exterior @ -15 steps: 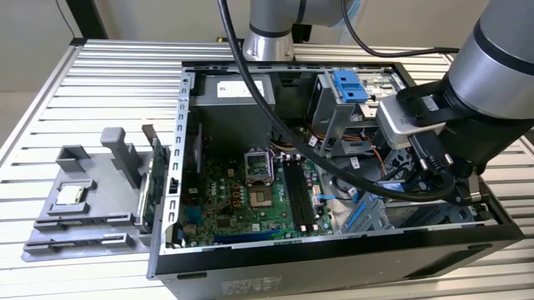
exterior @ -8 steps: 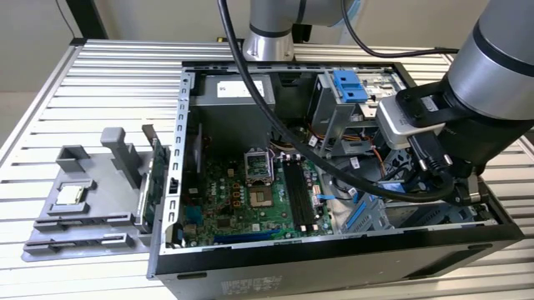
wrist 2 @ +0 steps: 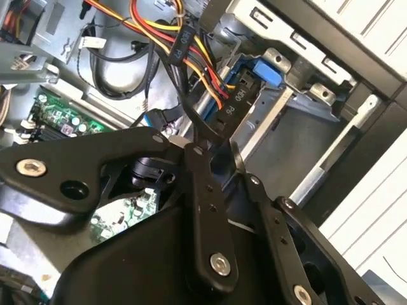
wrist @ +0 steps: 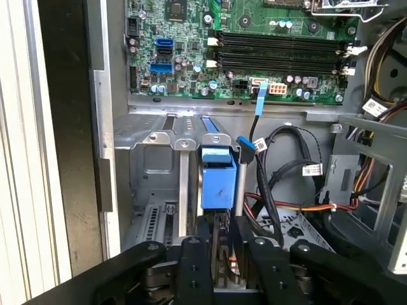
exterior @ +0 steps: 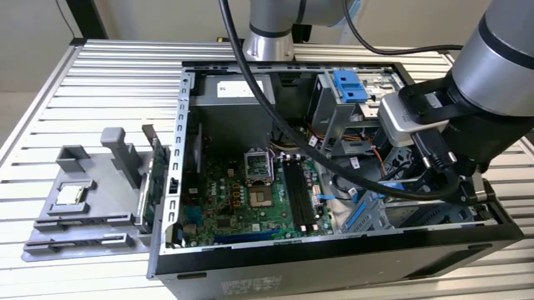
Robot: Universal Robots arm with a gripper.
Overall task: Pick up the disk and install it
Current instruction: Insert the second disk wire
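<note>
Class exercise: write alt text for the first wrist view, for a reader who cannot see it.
A black robot pincer reaches into a grey metal drive cage in an open computer case, at a blue plastic bracket. Beyond lie a green motherboard and loose black cables.

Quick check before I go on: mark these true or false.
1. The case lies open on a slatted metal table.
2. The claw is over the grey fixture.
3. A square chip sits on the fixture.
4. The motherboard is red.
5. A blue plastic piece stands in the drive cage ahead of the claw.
1. True: the case is open on the slatted table.
2. False: the claw is inside the case, at the drive cage.
3. True: the chip sits on the grey fixture.
4. False: the motherboard is green.
5. True: the blue plastic piece.
</note>
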